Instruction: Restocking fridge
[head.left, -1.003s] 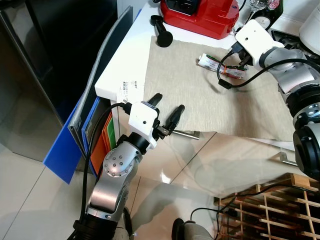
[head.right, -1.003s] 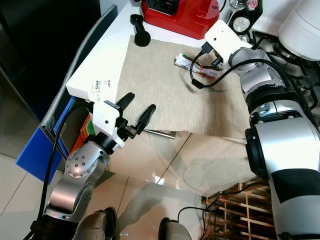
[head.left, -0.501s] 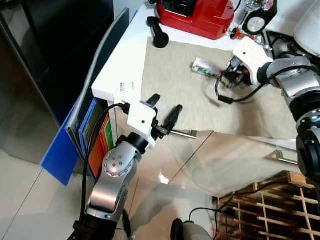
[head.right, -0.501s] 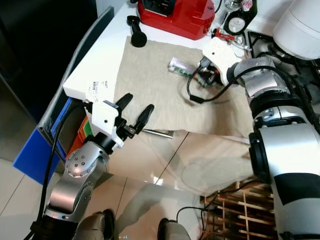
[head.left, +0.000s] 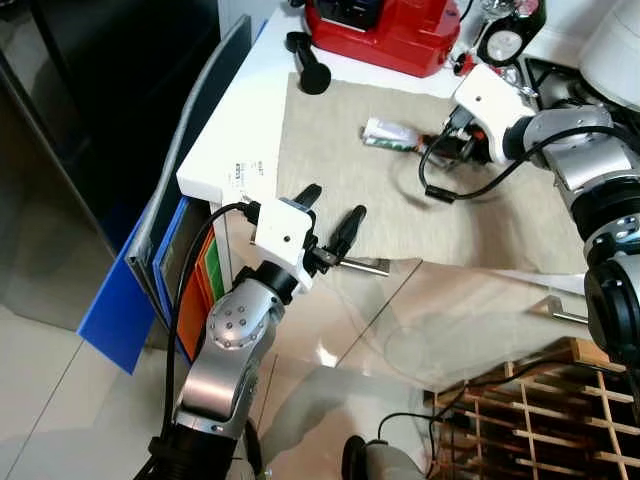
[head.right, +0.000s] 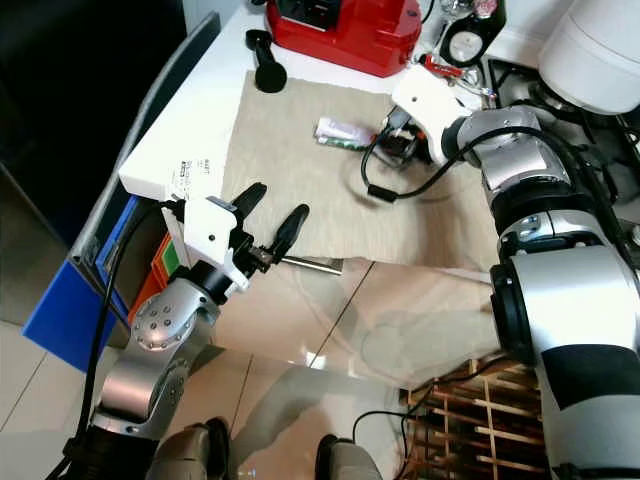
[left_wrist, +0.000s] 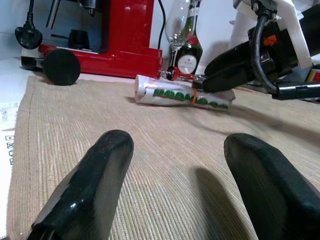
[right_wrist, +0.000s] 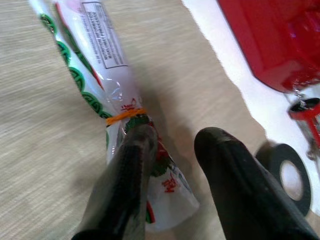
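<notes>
A rolled packet (head.left: 392, 133) printed in green, tied with an orange rubber band, lies on the beige mat (head.left: 330, 160) on the white counter. My right gripper (right_wrist: 175, 140) is down at the packet's twisted end. It is open, with one finger (right_wrist: 132, 165) resting on the wrapper and the other over bare mat. My left gripper (head.left: 335, 202) is held at the counter's front edge, open, with nothing between its fingers. The packet (left_wrist: 180, 95) lies well beyond it.
A red coffee machine (head.left: 390, 30) and a black portafilter (head.left: 305, 65) stand at the back of the counter (head.left: 240, 120), with a bottle (left_wrist: 187, 57) and a wine glass (left_wrist: 181, 30). A blue board (head.left: 120, 300) leans at the left. A wooden rack (head.left: 540, 410) sits low right.
The right gripper has come down and moved left along the mat to the packet's end. The packet seems to have slid a little left. The left arm has stayed put.
</notes>
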